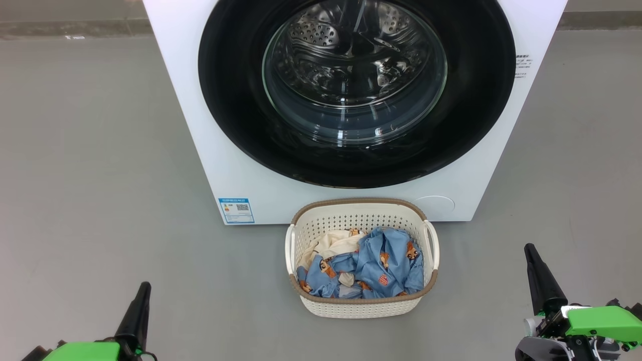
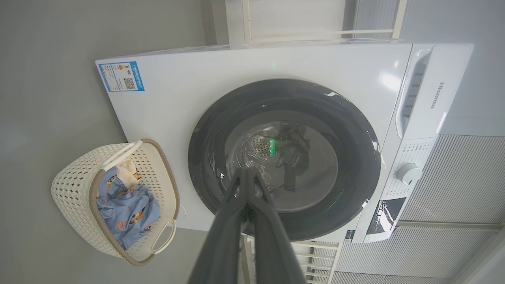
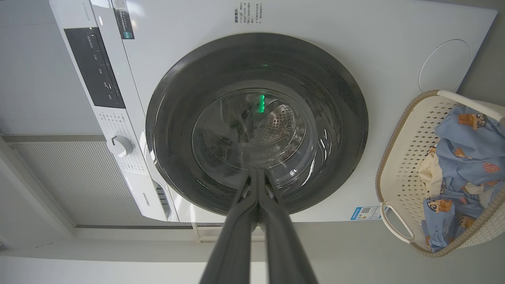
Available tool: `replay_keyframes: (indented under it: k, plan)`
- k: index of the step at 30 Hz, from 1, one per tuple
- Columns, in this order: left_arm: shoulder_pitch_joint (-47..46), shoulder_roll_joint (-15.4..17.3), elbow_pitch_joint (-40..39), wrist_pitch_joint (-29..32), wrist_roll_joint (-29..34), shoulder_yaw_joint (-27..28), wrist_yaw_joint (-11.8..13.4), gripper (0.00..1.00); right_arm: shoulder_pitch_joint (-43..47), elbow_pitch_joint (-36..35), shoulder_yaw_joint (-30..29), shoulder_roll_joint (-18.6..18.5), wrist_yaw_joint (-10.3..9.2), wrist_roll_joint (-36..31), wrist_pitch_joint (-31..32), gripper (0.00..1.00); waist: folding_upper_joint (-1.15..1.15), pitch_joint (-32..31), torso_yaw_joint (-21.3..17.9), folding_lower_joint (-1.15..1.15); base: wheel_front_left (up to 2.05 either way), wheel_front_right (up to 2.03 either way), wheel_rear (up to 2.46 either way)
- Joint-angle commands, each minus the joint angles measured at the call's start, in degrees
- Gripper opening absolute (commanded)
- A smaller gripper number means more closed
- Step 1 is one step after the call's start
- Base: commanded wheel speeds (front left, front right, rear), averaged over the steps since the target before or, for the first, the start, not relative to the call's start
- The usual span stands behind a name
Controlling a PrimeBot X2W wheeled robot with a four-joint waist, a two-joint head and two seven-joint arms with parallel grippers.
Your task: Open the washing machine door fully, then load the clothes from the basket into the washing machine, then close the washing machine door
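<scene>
Left hand [image 1: 144, 290] sits low at the near left, its two dark fingers pressed tight together, tip to tip, nothing between them. Right hand [image 1: 529, 250] mirrors it at the near right, fingers likewise squeezed flat against each other and carrying nothing. Both point away toward the machine [image 1: 190, 125], and both hang clear of everything, well apart from each other, over the grey floor [image 1: 90, 175].

Between the two, a little farther off, there's the basket [image 1: 361, 307]. It stands upright on the floor just in front of the machine, its long side facing the white front panel; whether it touches the panel I can't tell. Inside lie the clothes [image 1: 386, 260], a crumpled heap of blue printed fabric across the right and near side. A cream cloth [image 1: 333, 243] is tucked in at the far left.

Beyond the basket, the door [image 1: 230, 100] lies flush against the machine front, fully closed. It's a wide glossy black ring around a bulging glass window. Through the glass the perforated steel drum [image 1: 321, 35] shows. A blue label [image 1: 236, 210] sits on the machine's lower left corner, just left of the basket. In the left wrist view a round dial [image 2: 408, 173] shows on the control panel above the door.
</scene>
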Motion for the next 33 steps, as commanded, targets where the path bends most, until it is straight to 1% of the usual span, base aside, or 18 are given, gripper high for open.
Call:
replay_keyframes:
  k: [1,33]
  plan:
    - [-2.74,0.79,-1.01,0.25,0.73,2.00,-0.17,0.00,-0.74,-1.34,1.16,-0.19,0.09,-1.34,0.30,0.00,0.00,0.00,0.00,0.00,0.00,0.00,0.00]
    - [-2.75,0.75,-1.01,0.29,0.78,2.05,-0.17,0.00,-0.76,-1.33,0.94,-0.03,0.09,-1.52,0.47,0.00,0.00,0.00,0.00,0.00,0.00,0.00,0.00]
